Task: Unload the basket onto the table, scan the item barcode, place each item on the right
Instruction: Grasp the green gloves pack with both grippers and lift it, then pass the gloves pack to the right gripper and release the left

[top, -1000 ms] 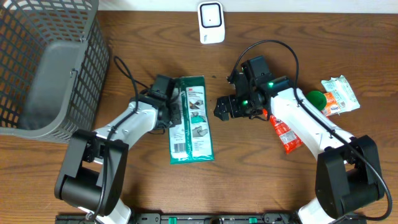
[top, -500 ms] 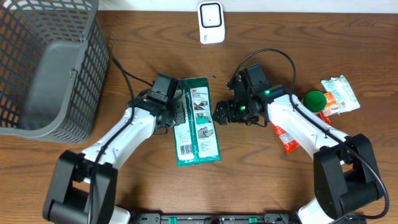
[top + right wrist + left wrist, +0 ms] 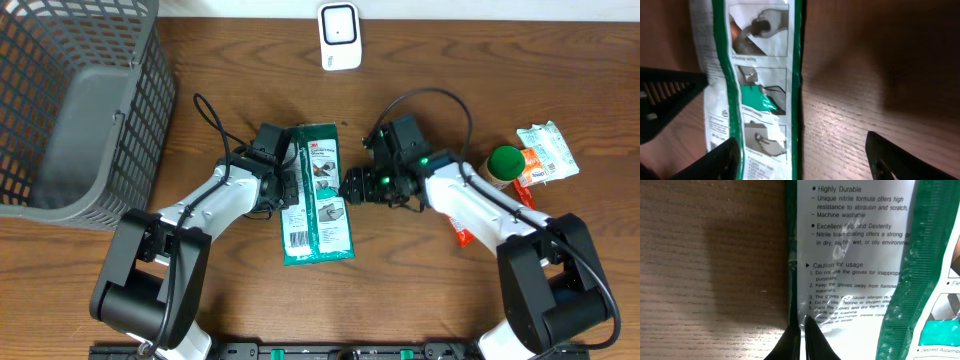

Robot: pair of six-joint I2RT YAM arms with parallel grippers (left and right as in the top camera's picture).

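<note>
The item is a flat green and white glove package (image 3: 320, 195) lying on the table, with a barcode (image 3: 297, 238) on its lower left part. My left gripper (image 3: 289, 186) is shut on the package's left edge. In the left wrist view its fingertips (image 3: 800, 339) pinch the clear seam of the package (image 3: 855, 250). My right gripper (image 3: 350, 187) stands open at the package's right edge. In the right wrist view one finger lies over the package (image 3: 760, 85) and the other over bare wood, gripper (image 3: 802, 157) astride the green edge. The white scanner (image 3: 339, 37) stands at the back.
A grey mesh basket (image 3: 80, 100) fills the back left. To the right lie a green-lidded bottle (image 3: 505, 160), a red packet (image 3: 464, 230) and a white and orange packet (image 3: 547, 150). Cables loop above both wrists.
My right gripper has moved left up to the package's right edge and its jaws have narrowed somewhat. The package has shifted slightly right with the left gripper still shut on it.
</note>
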